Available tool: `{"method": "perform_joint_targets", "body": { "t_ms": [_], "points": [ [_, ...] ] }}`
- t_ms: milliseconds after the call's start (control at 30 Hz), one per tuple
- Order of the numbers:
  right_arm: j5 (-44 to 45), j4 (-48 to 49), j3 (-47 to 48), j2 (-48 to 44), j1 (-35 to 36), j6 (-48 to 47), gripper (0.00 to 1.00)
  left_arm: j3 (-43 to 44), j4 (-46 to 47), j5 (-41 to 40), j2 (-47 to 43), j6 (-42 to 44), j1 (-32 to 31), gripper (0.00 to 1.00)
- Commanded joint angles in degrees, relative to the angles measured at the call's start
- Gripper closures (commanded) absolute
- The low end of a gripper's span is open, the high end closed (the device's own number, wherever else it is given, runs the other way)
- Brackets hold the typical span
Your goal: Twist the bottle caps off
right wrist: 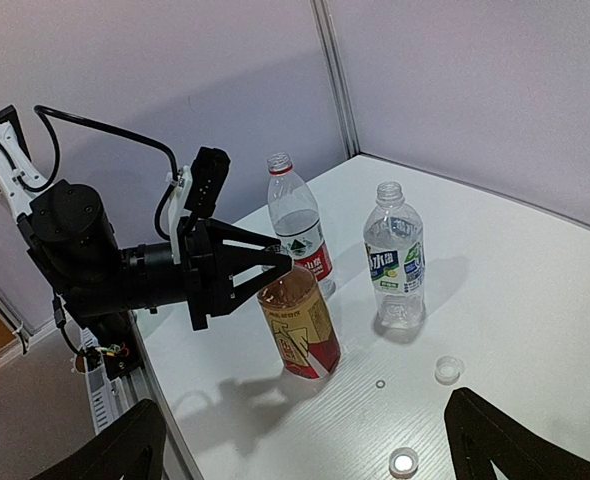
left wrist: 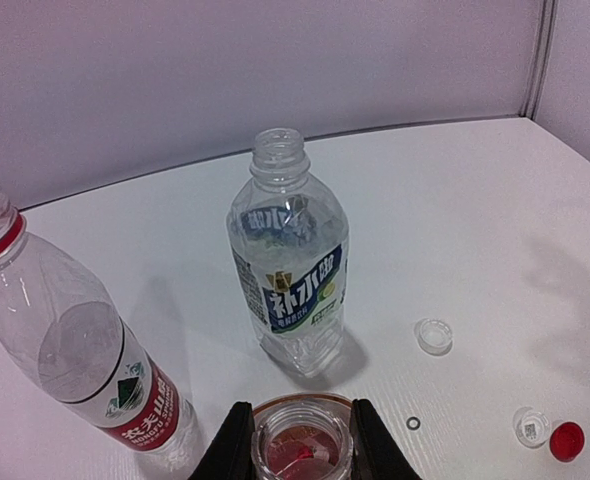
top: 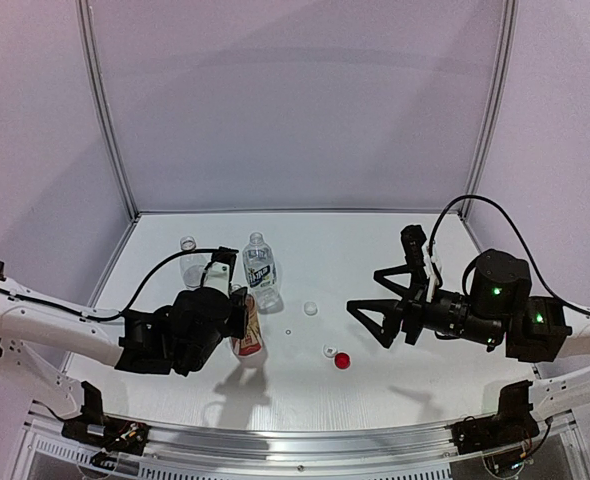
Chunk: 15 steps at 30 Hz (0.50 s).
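Pale lilac walls (top: 295,100) close in a white table (top: 425,260), and the bottles I care about sit left of centre on it.

The left gripper (top: 243,320) is clamped on the neck of the amber bottle (right wrist: 300,330), one finger on each side just under the mouth. The right gripper (top: 367,320) hangs well apart to the right, its fingers spread wide and holding nothing.

The amber bottle seems to rest on its base near the front edge. Its long axis is close to vertical, its open mouth points up, and I cannot rule out a slight lean. Behind it stand the green-label bottle (left wrist: 293,280) and, off to the left, the red-label bottle (left wrist: 75,350). Both are upright with bare threaded necks.

All three caps lie loose on the table to the right of the bottles. The white cap (left wrist: 434,335) is nearest the green-label bottle. The blue-and-white cap (left wrist: 530,426) and the red cap (left wrist: 566,440) lie just beside each other, nearer the front.

With no cap on any bottle, I judge the unscrewing done and this the closing step. Next I would spread the left fingers gently so the amber bottle does not tip, then lift that arm straight up, clear of the neck.
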Motion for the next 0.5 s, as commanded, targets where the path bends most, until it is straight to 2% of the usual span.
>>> {"method": "perform_joint_targets", "body": {
  "t_ms": [0, 300, 467],
  "points": [
    [-0.5, 0.29, -0.67, -0.06, -0.08, -0.38, 0.01, -0.02, 1.28, -1.49, 0.66, -0.82, -0.48, 0.9],
    [-0.46, 0.53, -0.67, 0.29, -0.1, -0.45, 0.01, -0.2, 1.28, -2.07, 0.59, -1.0, -0.9, 0.85],
    [-0.59, 0.49, -0.67, 0.38, -0.1, -0.49, 0.01, -0.2, 1.13, -2.68, 0.32, -0.91, -1.19, 0.7]
  ]
}}
